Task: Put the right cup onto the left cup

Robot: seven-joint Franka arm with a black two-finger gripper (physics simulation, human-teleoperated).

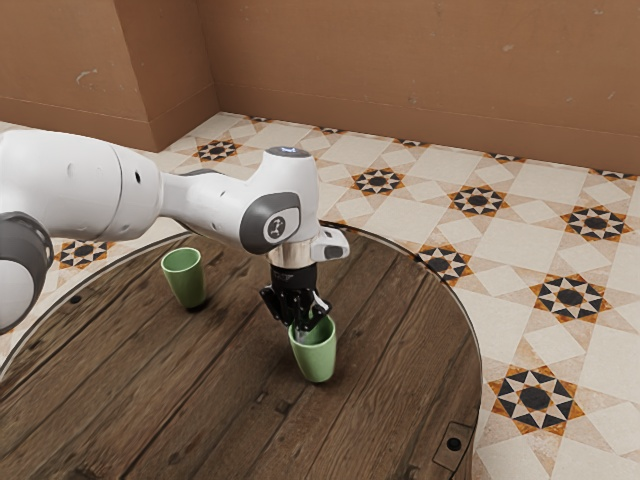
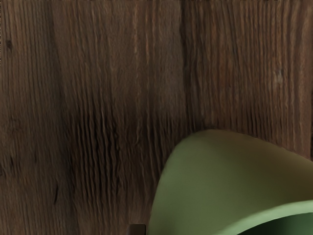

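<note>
A round plank table (image 1: 400, 300) (dark wood), star-patterned floor tiles (image 1: 477, 200), brown walls (image 1: 420, 60).

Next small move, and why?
I'd secure the rim before lifting: the gripper is down at the near cup's rim, that cup seems to rest on the table, and the other cup stands apart, upright.

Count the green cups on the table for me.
2. One green cup is at the gripper; another green cup is apart, toward the exterior view's left. The arm could hide others.
</note>
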